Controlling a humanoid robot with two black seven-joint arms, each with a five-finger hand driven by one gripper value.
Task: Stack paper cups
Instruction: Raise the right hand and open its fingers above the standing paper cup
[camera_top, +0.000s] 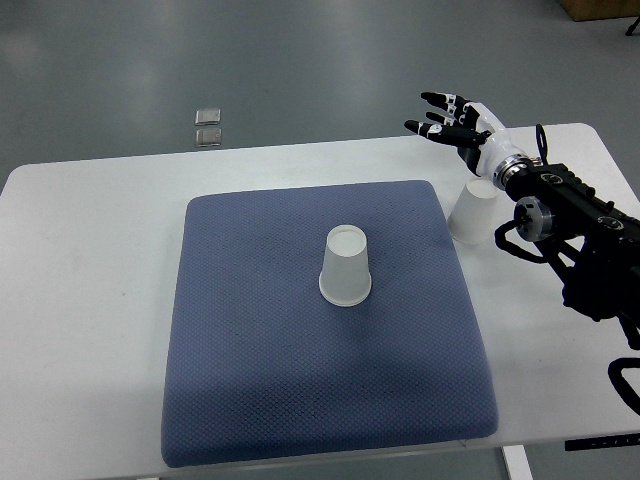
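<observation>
The right robot hand (450, 118) hovers at two o'clock, fingers spread and empty. Just below it, a paper cup (472, 212) stands upside down on the worktop (90, 250). Another cup (346, 265) sits inverted mid-cushion (250, 380). Nothing is stacked yet; both grasp and placement remain.

Robot lab or test bay: bare white table (90, 260), blue padded mat (300, 400) as work surface, glossy grey poured floor (300, 60) beyond.
</observation>
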